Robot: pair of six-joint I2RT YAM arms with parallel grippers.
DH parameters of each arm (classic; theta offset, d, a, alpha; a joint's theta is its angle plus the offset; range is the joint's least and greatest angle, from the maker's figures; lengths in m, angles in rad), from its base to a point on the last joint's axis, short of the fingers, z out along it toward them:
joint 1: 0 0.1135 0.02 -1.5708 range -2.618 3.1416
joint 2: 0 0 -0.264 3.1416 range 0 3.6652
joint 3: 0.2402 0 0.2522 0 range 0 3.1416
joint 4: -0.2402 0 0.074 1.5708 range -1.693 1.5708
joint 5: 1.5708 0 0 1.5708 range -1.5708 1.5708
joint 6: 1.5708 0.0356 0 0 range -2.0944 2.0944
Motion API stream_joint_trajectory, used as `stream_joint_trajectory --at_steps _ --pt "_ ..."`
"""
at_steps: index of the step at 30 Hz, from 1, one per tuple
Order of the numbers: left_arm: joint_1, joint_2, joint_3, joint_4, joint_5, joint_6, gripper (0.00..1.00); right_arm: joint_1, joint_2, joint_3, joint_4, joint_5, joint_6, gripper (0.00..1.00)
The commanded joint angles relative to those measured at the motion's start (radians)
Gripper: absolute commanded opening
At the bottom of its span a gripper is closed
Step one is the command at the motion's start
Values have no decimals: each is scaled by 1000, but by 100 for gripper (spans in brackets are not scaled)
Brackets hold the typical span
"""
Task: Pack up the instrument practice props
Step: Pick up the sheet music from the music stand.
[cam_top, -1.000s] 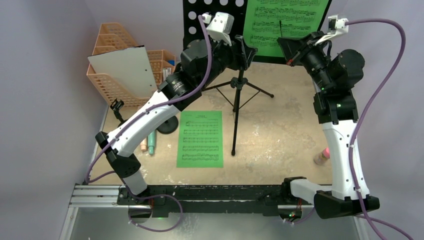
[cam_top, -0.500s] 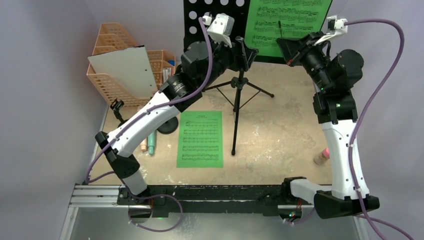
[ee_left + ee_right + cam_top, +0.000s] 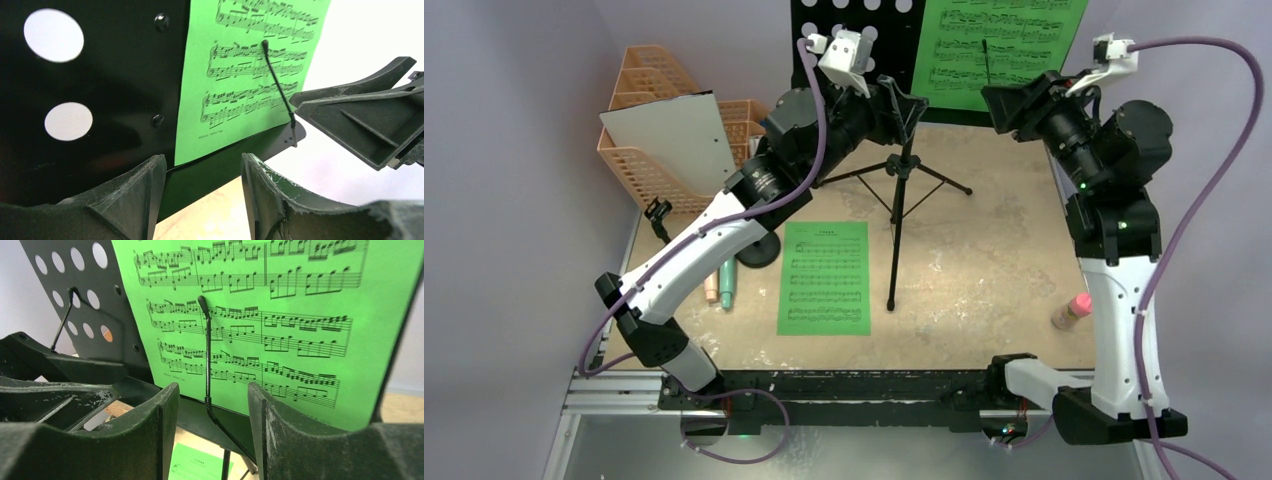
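Both sides: found the fingers released, gripping nothing. Saw the left fingers [image 3: 131,200] parted and raised off the desk [image 3: 994,230], just short of the lower lip of the stand [image 3: 849,35], facing its black punched plate near the inner edge of the upright green page [image 3: 240,75]. Saw the right fingers [image 3: 150,440] likewise parted and pointed at that same page, with the thin wire retainer [image 3: 206,355] that lies over the sheet showing in the gap between them, untouched as far as can be told. Noted the two sets close together in front of the plate, not in contact.

Located the stand upright at the far middle of the desk, on its tripod [image 3: 902,190]. Located the second page [image 3: 824,277] flat on the desk, just left of the tripod's near leg. Located a mint bottle [image 3: 727,285] lying at the left beside a black round base [image 3: 759,250], both partly hidden under the left arm. Located a pink-capped bottle [image 3: 1072,310] at the right edge, by the right arm. Recorded an orange organizer [image 3: 649,110] at far left, with a pale board [image 3: 674,140] leaning against it.
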Motion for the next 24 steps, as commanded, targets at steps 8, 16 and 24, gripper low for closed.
stream_joint_trajectory --at_steps 8,16,24 --pt "-15 -31 4 89 110 -17 59 -4 11 183 -190 305 -15 60" --pt "-43 29 49 93 142 -29 60 -67 79 262 -173 327 -41 66" --pt "-63 91 83 126 144 -50 60 -398 94 200 -73 -56 46 68"
